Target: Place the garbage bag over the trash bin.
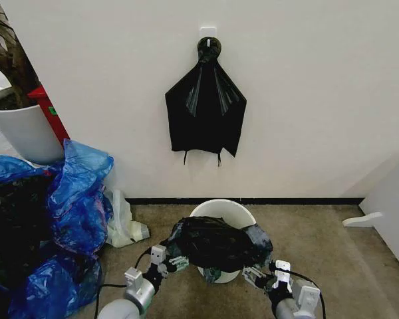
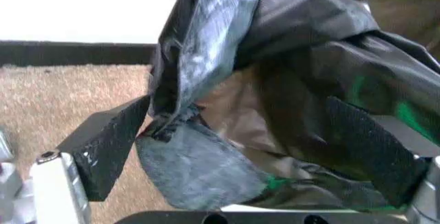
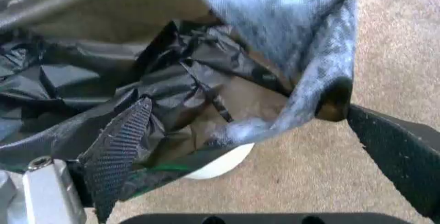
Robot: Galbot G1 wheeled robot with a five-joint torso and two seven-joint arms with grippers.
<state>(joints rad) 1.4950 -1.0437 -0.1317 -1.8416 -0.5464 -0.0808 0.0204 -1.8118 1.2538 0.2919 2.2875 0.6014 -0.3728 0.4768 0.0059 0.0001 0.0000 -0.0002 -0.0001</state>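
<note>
Head view: one garbage bag [image 1: 219,242] drapes one trash bin [image 1: 221,209].

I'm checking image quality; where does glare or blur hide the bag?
Left wrist view: pale sheen on the garbage bag fold, close plastic soft. Right wrist view: washed-out grey patch, folds blurred. Head view: evenly lit, bag crisp over the trash bin.
</note>
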